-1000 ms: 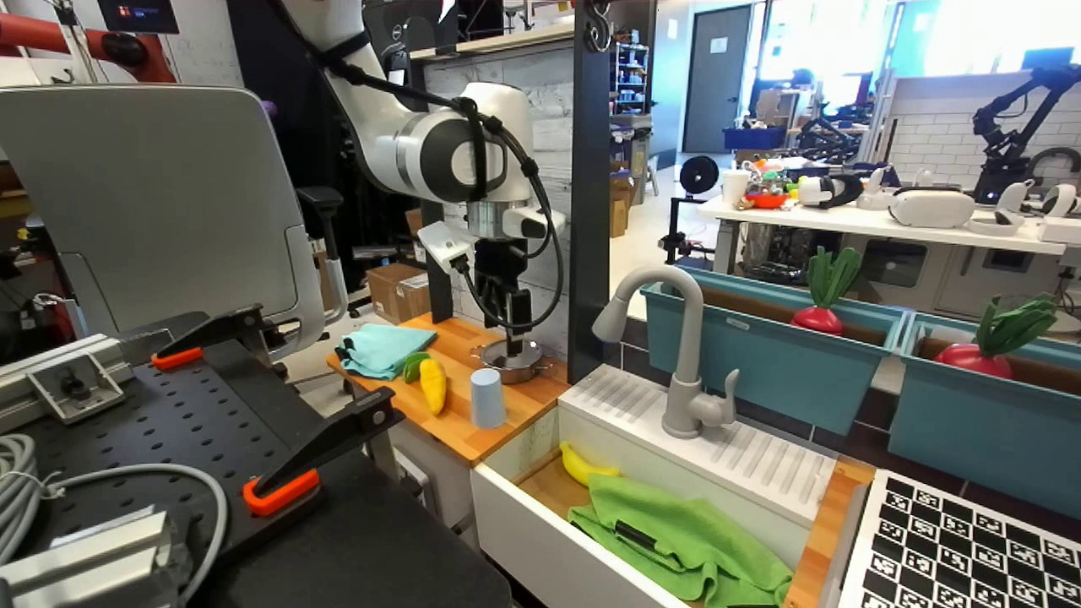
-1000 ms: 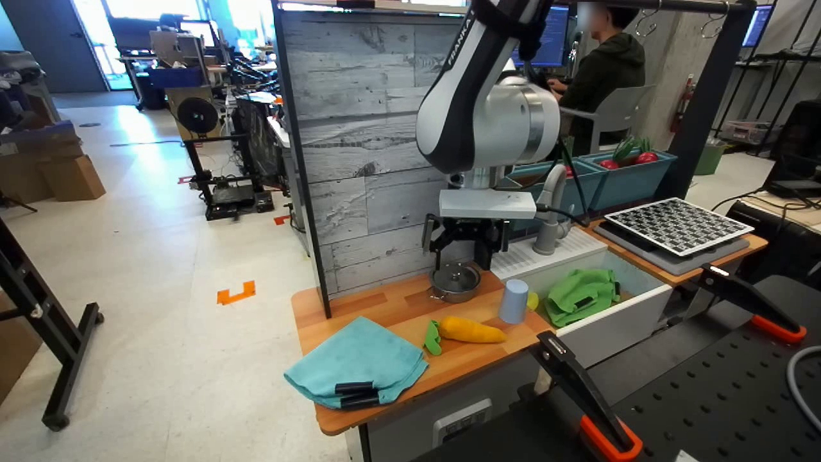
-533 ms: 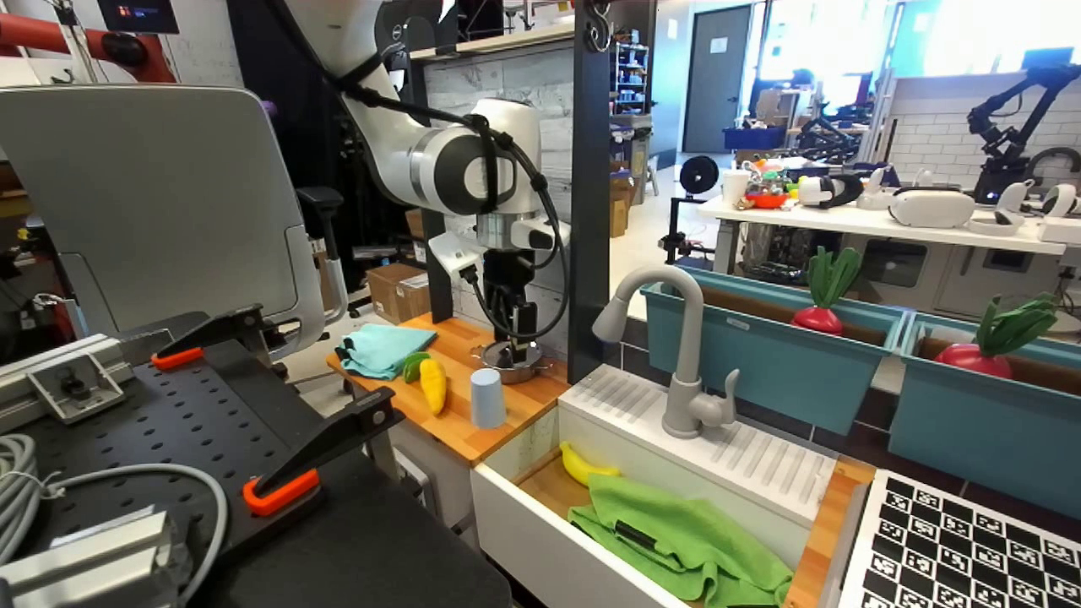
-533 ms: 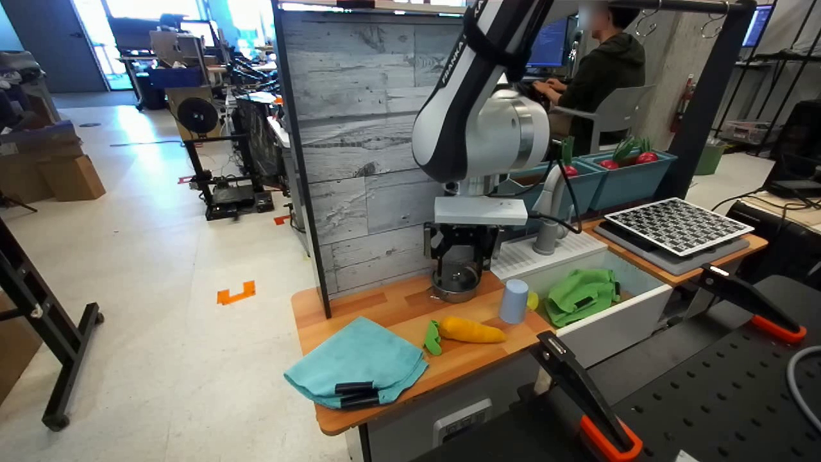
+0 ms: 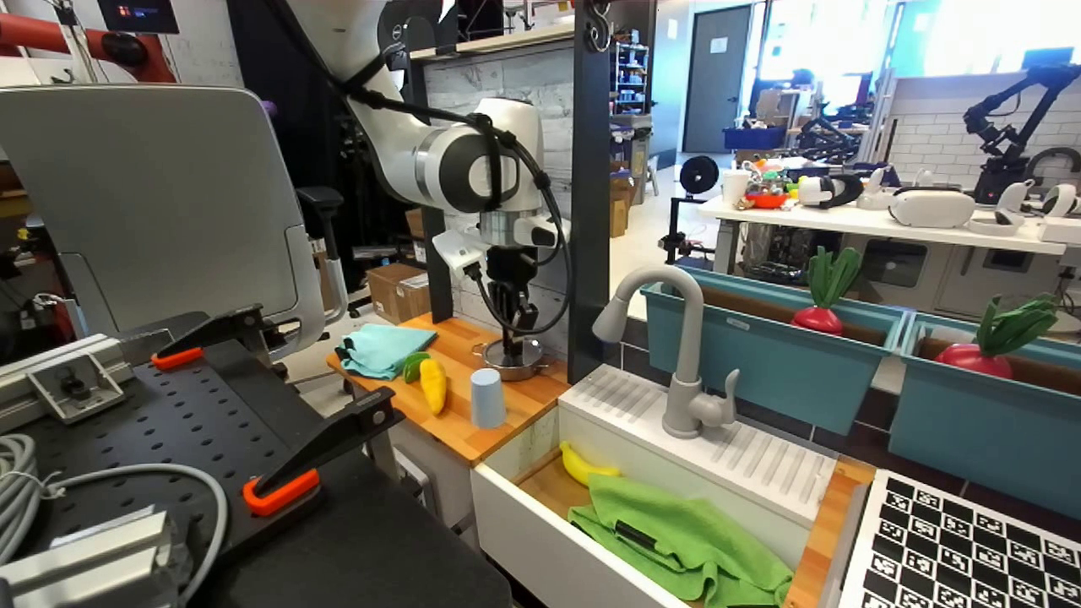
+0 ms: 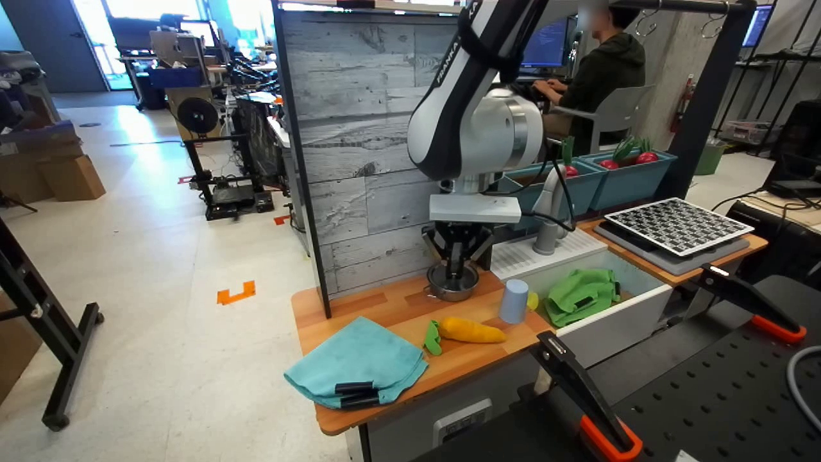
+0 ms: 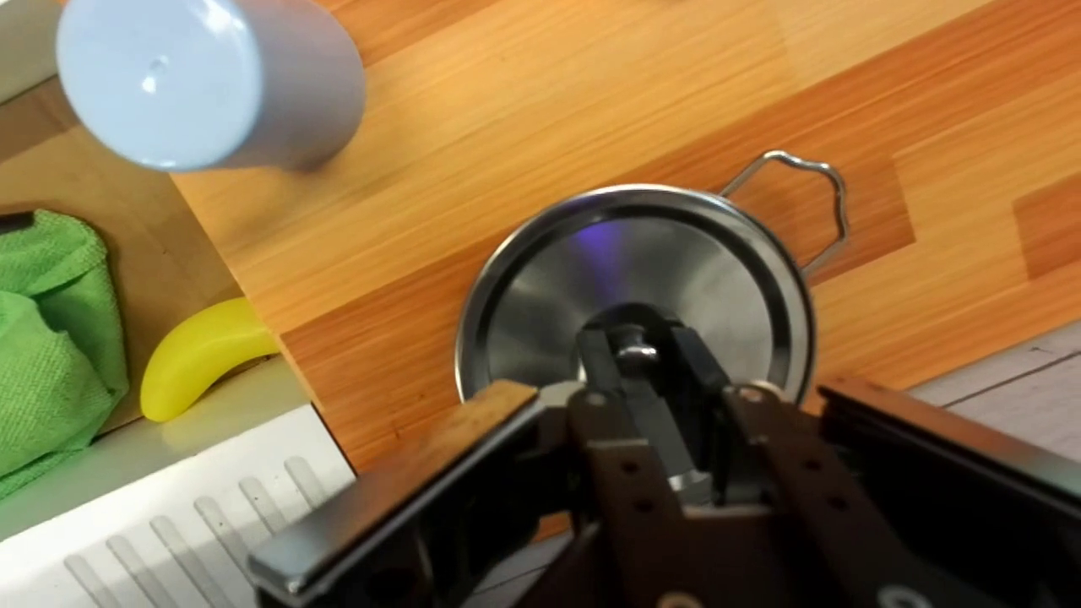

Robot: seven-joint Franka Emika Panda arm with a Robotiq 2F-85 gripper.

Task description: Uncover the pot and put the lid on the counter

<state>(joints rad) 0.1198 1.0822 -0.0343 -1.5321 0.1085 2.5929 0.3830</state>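
white arm (image 6: 490,138) w/ blk panels (image 6: 446,144), white "franka" lettering (image 6: 448,64), silver ring (image 6: 527,131) at a joint; blk cable (image 5: 528,160), blk straps (image 6: 484,49); lt grey wrist box (image 6: 474,208); blk pincer (image 7: 639,350) w/ brownish linkages (image 7: 621,490) & sm round screws (image 7: 596,399).

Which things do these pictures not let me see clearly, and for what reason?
Pot interior: covered by the lid in all views.
The lid's lower part: behind the gripper in the wrist view.
Green cloth: cut off by the wrist view's left edge.
In an exterior view: seated person's face, blurred; screen text, too small.
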